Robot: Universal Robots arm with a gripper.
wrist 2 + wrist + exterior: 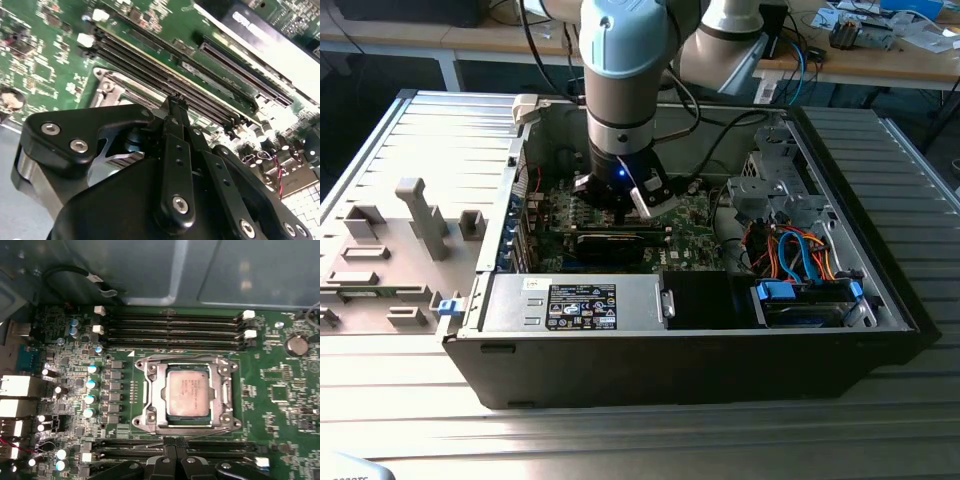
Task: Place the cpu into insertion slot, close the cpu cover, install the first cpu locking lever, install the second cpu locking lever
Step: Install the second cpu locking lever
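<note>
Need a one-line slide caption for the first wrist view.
The cpu sits in its socket under the closed cpu cover, tool beside it.

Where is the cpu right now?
In the first wrist view the cpu sits in the socket, framed by the cpu cover, between the memory slots and the gripper.

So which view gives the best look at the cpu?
The first wrist view: the cpu lies face-up in its socket, framed by the cpu cover. In the exterior view the arm stands over that spot; in the second wrist view the claw blocks it.
</note>
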